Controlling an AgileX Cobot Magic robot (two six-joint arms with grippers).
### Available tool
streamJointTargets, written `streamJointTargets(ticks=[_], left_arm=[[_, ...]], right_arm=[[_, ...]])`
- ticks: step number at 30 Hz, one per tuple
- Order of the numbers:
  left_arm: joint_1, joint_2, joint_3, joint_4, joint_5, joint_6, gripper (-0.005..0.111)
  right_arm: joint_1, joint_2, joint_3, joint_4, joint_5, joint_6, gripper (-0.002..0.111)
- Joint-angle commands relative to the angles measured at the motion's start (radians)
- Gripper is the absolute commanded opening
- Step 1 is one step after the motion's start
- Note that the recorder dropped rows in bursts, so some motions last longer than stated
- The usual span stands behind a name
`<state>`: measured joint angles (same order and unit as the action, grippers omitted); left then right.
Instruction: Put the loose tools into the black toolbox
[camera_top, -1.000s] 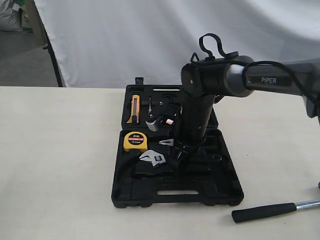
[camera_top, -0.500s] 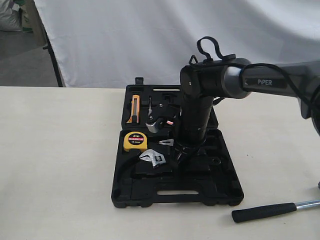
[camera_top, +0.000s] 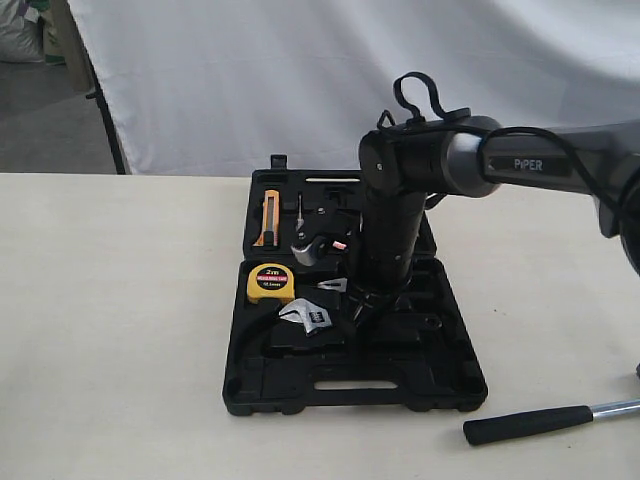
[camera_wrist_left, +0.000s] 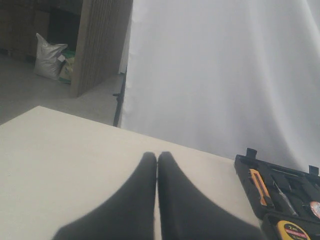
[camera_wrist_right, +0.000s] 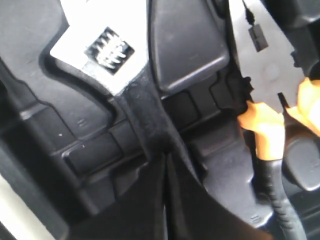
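Observation:
The black toolbox (camera_top: 300, 385) lies open on the table. A silver adjustable wrench (camera_top: 308, 318) lies in its near half, its head (camera_wrist_right: 107, 50) up close in the right wrist view. My right gripper (camera_top: 352, 312) reaches down into the box, shut, with its tips (camera_wrist_right: 165, 155) on the wrench's dark handle; nothing shows between the fingers. A small roll (camera_top: 318, 243) sits in the far half. The hammer's black handle (camera_top: 528, 424) lies on the table at the front right, its head out of view. My left gripper (camera_wrist_left: 157, 156) is shut and empty above bare table.
In the box are a yellow tape measure (camera_top: 271, 282), an orange utility knife (camera_top: 270, 218) and orange-handled pliers (camera_wrist_right: 265, 135) right beside my right fingers. A white backdrop hangs behind the table. The right arm (camera_top: 390, 230) hides the box's middle.
The right arm has shifted very slightly to the left over the box. The wrench and the hammer have not moved.

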<state>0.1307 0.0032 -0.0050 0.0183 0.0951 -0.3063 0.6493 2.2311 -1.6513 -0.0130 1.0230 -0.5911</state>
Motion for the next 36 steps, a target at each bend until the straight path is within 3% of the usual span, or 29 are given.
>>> streamJointTargets(ticks=[1,15,25,32,36], left_arm=[[0.025,-0.003,-0.003,0.004,-0.007,-0.005,0.001],[0.025,-0.003,-0.003,0.004,-0.007,-0.005,0.001],[0.025,-0.003,-0.003,0.004,-0.007,-0.005,0.001],[0.025,-0.003,-0.003,0.004,-0.007,-0.005,0.001],[0.025,-0.003,-0.003,0.004,-0.007,-0.005,0.001]], right_arm=[[-0.007,0.050,-0.010,-0.016,0.040,0.013,0.000],[-0.007,-0.131,0.002,0.030,0.139,0.065,0.000],[-0.007,-0.339,0.156,0.005,0.132,0.177,0.000],[-0.023,-0.505,0.385,-0.241,0.018,0.591,0.000],[-0.092,-0.590,0.552,-0.321,-0.100,0.778,0.000]])
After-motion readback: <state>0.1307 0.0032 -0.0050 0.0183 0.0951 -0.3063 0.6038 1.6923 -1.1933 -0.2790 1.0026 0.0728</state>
